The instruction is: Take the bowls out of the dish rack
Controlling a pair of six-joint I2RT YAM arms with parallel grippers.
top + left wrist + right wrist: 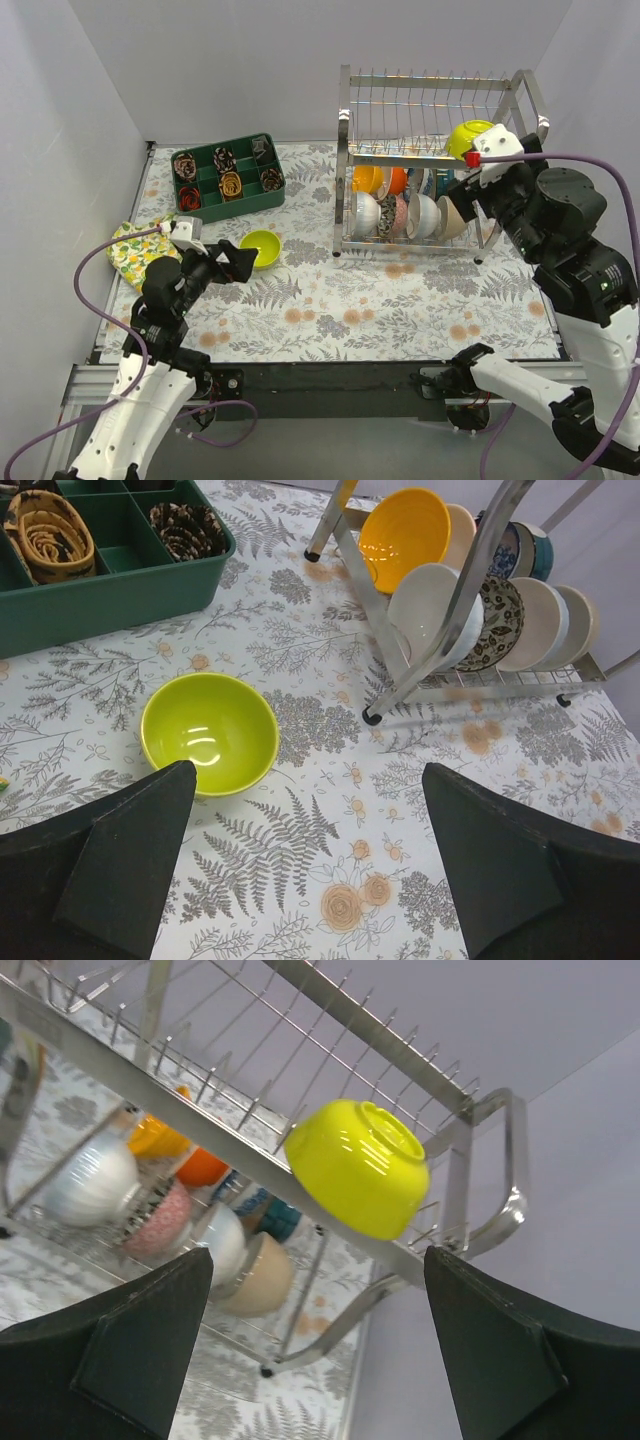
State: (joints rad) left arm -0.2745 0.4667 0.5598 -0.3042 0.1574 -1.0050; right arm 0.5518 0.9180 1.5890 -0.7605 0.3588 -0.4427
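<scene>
Lime-green bowl [261,247] sits on the table [400,320] left of centre by the wide-open left gripper [230,264], second lime bowl [360,1167] tilts on the dish rack [430,85] top tier upper right, right gripper [318,1260] gaping beside it.

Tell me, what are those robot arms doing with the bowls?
They are emptying the dish rack. One lime-green bowl sits on the table, near the open, empty left gripper. The right gripper, open too, is up by a top-tier bowl. The other bowls line the lower tier.
</scene>
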